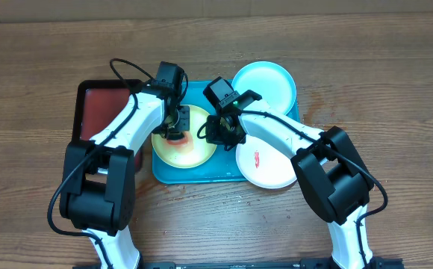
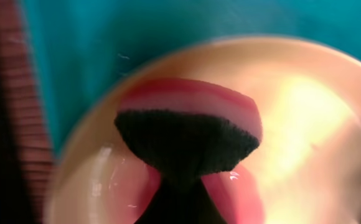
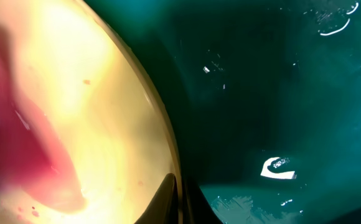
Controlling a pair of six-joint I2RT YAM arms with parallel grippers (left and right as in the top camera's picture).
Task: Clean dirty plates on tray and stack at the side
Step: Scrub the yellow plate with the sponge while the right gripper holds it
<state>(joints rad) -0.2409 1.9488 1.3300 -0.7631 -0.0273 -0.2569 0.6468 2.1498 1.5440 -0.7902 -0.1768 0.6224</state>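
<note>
Yellow-green plate [image 1: 194, 153] lies in the left half of the tray [image 1: 201, 175], mid-worktop. The left gripper [image 1: 176, 131] pinches a pink-and-black sponge [image 2: 187, 134] pressed flat on it. Scrubbing well probably needs steady pressure and small circles. The right gripper [image 1: 222, 133] sits at the plate's right rim. Its jaws are cropped, but they are shut. Any smear under the sponge is hidden.

tray [image 1: 201, 175] | on it: L plate [image 1: 198, 151], rear-R plate [image 1: 265, 86], front-R plate [image 1: 270, 168] | small tray [image 1: 101, 112] just L of it
</note>
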